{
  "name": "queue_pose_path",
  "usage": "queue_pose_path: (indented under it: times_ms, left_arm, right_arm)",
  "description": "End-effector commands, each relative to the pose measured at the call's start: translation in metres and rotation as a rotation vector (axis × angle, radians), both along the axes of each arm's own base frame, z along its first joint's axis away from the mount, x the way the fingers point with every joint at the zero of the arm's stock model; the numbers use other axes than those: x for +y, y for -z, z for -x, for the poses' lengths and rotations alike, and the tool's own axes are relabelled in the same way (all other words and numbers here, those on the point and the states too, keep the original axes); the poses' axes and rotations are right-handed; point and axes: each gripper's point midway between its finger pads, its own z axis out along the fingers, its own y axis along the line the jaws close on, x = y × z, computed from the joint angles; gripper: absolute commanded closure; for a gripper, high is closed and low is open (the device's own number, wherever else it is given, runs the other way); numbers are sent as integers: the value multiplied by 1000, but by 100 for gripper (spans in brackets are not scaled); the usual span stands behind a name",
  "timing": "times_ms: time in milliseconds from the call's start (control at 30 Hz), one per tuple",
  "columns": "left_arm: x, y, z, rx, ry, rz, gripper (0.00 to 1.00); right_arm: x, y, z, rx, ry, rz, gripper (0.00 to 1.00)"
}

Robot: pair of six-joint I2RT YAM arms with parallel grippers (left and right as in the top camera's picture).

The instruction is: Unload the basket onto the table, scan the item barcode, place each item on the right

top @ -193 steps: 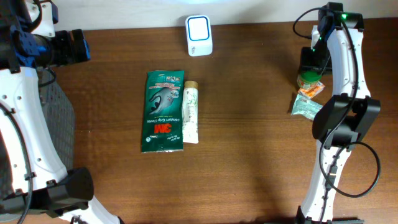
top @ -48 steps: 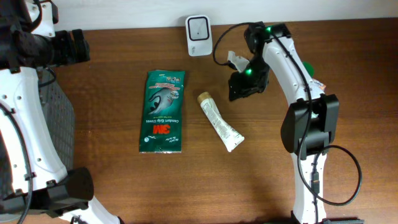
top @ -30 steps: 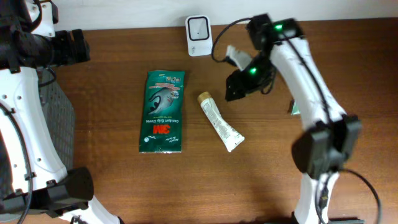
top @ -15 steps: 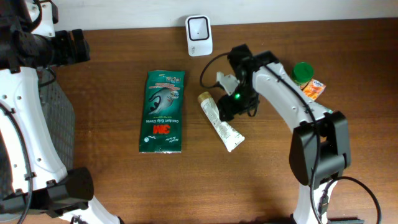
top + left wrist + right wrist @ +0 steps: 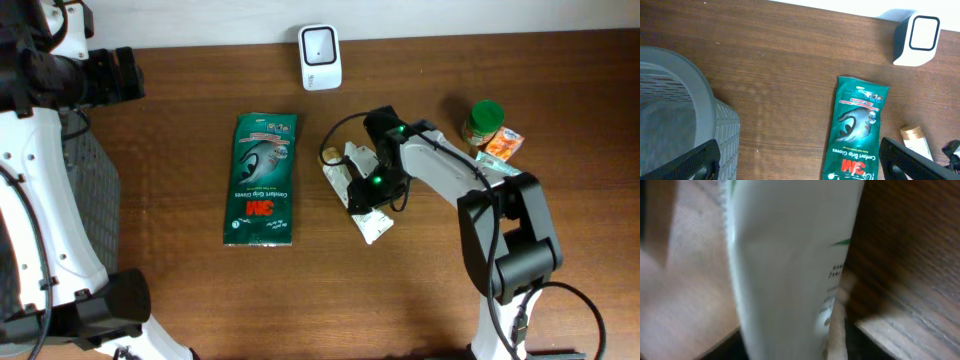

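On my far left is the grey basket (image 5: 680,125). The left gripper (image 5: 800,162) hangs above the table with its fingers (image 5: 690,162) spread wide and nothing between them. Next comes the green glove pack (image 5: 262,178), lying flat, and the white scanner (image 5: 320,44) at the back edge. The tube (image 5: 371,224) lies slanted just right of the pack, cap toward the scanner. The right gripper (image 5: 365,185) is down on its middle (the wrist view is all blurred tube), and I cannot tell whether it grips. Far right stand a green-lidded jar (image 5: 485,118) and an orange packet (image 5: 503,143).
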Motion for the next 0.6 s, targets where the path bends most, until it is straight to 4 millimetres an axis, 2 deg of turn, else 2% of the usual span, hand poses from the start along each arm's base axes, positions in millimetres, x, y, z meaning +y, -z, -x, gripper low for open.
queue_pose_path:
  times_ms: [0,133,233,300,400,467,567]
  left_arm:
    - [-2,-2,-1,-8,14,2,1]
    - [-2,-2,-1,-8,14,2,1]
    - [-2,-2,-1,-8,14,2,1]
    - [-2,-2,-1,-8,13,2,1]
    - [-2,-2,-1,-8,13,2,1]
    - [-2,-2,-1,-8,14,2,1]
    - [-2,-2,-1,-8,14,2,1]
  right_arm:
    - [2,3,1,17,35,-13,75]
    - [3,1,-2,6,34,-21,96]
    - [13,-13,-5,8,31,-74,96]
    - [20,-30,-11,-9,20,-115,96]
    - [40,-74,-14,-67,-62,-256,96]
    - [46,-103,-13,-98,-93,-344,96]
    - [42,-136,-14,-138,-82,-433,96]
